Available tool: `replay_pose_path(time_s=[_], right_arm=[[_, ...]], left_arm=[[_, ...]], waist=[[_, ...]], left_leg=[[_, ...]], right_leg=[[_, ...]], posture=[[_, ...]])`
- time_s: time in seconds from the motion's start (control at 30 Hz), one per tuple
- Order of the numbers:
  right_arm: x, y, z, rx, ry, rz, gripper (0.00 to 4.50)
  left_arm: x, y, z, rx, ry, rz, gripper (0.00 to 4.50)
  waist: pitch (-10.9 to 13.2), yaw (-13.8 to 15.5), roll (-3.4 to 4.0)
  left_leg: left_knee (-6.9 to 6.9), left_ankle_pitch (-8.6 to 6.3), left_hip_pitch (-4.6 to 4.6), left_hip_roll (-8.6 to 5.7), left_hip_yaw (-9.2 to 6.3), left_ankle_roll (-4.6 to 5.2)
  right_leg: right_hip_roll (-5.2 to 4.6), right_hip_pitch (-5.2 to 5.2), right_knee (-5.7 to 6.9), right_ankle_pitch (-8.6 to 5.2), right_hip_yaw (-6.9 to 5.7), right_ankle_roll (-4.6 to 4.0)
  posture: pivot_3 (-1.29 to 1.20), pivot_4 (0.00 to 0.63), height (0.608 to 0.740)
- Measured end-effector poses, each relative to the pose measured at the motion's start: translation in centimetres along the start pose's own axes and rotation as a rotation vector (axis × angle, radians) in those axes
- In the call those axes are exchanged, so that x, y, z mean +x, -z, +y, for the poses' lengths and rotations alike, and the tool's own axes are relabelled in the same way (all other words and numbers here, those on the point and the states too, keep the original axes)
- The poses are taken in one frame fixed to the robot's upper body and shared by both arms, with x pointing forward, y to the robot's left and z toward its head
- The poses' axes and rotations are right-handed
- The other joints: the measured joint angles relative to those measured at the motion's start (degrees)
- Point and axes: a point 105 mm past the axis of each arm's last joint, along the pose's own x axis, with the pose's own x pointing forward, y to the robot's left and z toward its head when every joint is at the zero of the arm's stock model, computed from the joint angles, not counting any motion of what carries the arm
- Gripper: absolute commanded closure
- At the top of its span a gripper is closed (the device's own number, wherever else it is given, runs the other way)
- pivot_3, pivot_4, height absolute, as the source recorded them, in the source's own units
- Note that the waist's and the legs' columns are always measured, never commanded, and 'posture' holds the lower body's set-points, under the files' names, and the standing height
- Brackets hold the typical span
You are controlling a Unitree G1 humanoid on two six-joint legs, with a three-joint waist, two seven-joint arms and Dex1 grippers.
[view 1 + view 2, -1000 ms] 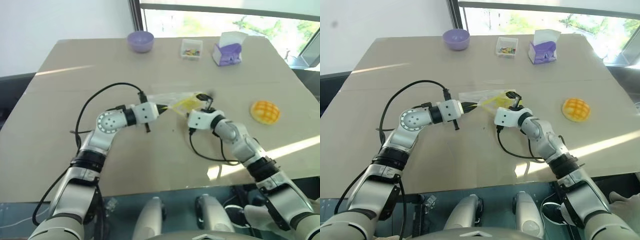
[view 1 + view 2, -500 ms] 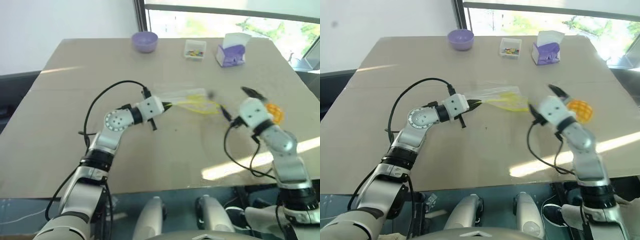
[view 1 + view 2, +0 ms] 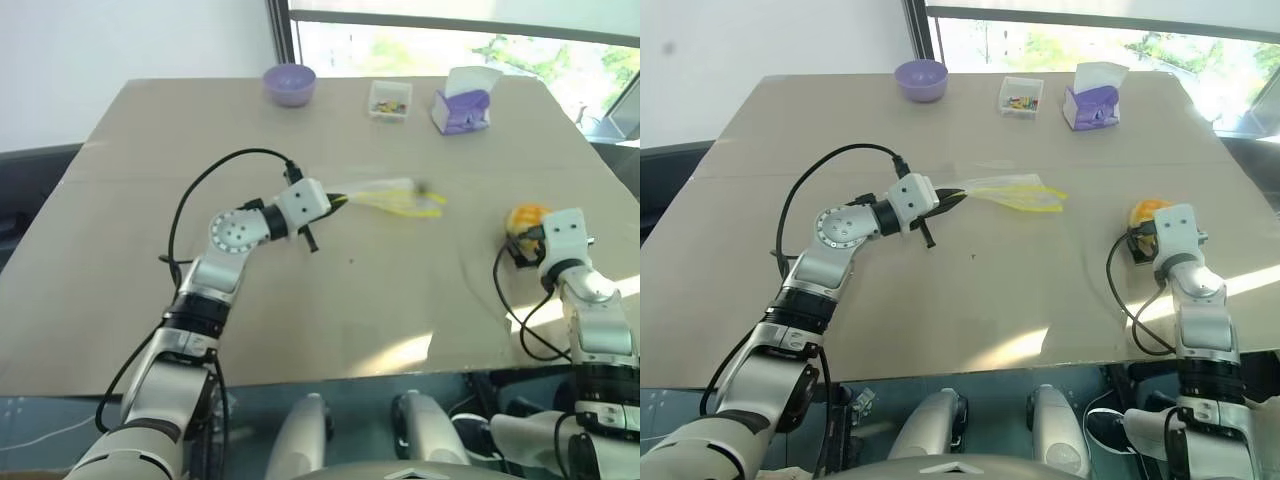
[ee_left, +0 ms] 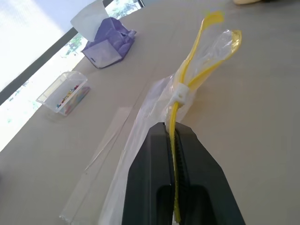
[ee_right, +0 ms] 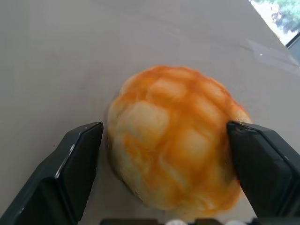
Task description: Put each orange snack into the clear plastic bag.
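Nearest the robot, on the right side of the tabletop [image 3: 970, 300], the right gripper [image 5: 164, 187] sits level with the orange snack [image 5: 176, 136], its two black fingers [image 5: 77, 164] spread wide on either side of the bun. One finger looks as if it is just touching the bun's flank, though the view is too close to be sure, and the other stands a little apart from it. The snack rests on the tabletop, dome up, with its criss-cross pattern showing; from the head views it peeks out just beyond the white wrist housing. Farther in, near the middle of the tabletop, the left gripper [image 4: 174, 140] has its fingers pinched tight on the clear plastic bag [image 3: 395, 195], clamping the yellow seal strip [image 4: 206, 51] edge-on between them. The bag is lifted off the surface and hangs out past the fingertips toward the robot's right, with the strip looping open at the far end and a small white slider [image 4: 180, 93] riding on it. The bag and the snack lie well apart. At the far edge stand a purple bowl [image 3: 288, 82], a small clear box of colourful bits [image 3: 389, 99] and a purple-white tissue box [image 3: 462, 103], in a row from left to right.
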Motion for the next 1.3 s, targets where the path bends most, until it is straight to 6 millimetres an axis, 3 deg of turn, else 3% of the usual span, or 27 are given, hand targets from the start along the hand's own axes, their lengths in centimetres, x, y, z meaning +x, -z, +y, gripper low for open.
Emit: replay_pose_path(time_s=[0.2,0.3,0.37,0.47,0.57,0.63,0.8,1.03,1.3], right_arm=[[0.0,0.1,-0.9,-0.012,0.017,-0.016,3.60],[-0.7,-0.2,-1.1,-0.048,-0.003,-0.041,3.60],[-1.7,-1.8,0.3,-0.068,-0.094,-0.114,3.60],[-4.8,-7.5,5.0,-0.084,-0.354,-0.307,3.60],[-7.4,-10.2,8.9,-0.100,-0.552,-0.391,3.60],[-8.3,-10.0,11.4,-0.100,-0.669,-0.366,3.60],[-8.5,-9.9,14.1,-0.086,-0.759,-0.332,3.60],[-7.9,-10.6,15.3,-0.078,-0.789,-0.339,3.60],[-6.4,-9.5,14.8,-0.072,-0.784,-0.270,3.60]], left_arm=[[0.0,-0.4,0.1,-0.018,-0.010,-0.009,4.50],[0.0,-0.3,0.1,-0.029,-0.015,-0.001,4.50],[0.0,-0.2,0.2,-0.037,-0.020,0.006,4.50],[0.2,-0.2,0.2,-0.053,-0.034,0.008,4.50],[0.4,-0.3,0.2,-0.057,-0.040,0.005,4.50],[0.4,-0.3,0.3,-0.057,-0.050,0.003,4.50],[0.6,-0.6,0.3,-0.057,-0.056,-0.006,4.50],[0.6,-2.0,-0.1,-0.012,-0.030,-0.055,4.50],[0.2,-2.2,-1.1,0.027,0.008,-0.084,4.50]], waist=[[0.0,0.1,0.01],[0.0,0.0,0.02],[0.1,0.0,0.17],[0.1,-0.5,0.23],[0.1,-0.5,0.20],[0.1,-0.2,0.20],[0.1,0.3,0.20],[0.1,0.2,0.20],[0.1,0.2,0.20]], left_leg=[[0.00,0.00,0.01,0.00,-0.02,0.00],[-0.01,0.00,0.00,0.01,-0.03,0.01],[-0.01,-0.01,-0.04,0.01,-0.01,0.01],[-0.01,-0.02,-0.04,0.03,-0.04,0.03],[0.01,-0.02,-0.03,0.03,-0.14,0.03],[0.04,-0.02,-0.04,0.02,-0.11,0.03],[0.05,-0.02,-0.07,0.01,-0.12,0.03],[0.04,-0.02,-0.08,0.01,-0.11,0.03],[0.04,-0.02,-0.08,0.01,-0.10,0.03]], right_leg=[[0.00,0.02,0.00,0.00,-0.02,0.00],[0.01,0.01,0.00,0.00,-0.02,0.00],[0.01,-0.03,0.00,0.00,-0.01,0.00],[0.03,-0.04,0.01,0.00,-0.01,0.01],[0.03,0.01,0.00,-0.01,-0.11,0.01],[0.01,0.02,0.00,-0.01,-0.10,0.01],[0.01,0.02,-0.01,-0.01,-0.11,0.01],[0.01,0.01,-0.06,-0.01,-0.11,0.01],[0.01,0.01,-0.07,0.00,-0.11,0.01]], posture=[[0.00,0.150,0.740],[0.00,0.150,0.740],[0.00,0.150,0.740],[0.00,0.150,0.740],[0.00,0.150,0.740],[0.00,0.150,0.740],[0.00,0.150,0.740],[0.00,0.150,0.740],[0.00,0.150,0.740]])
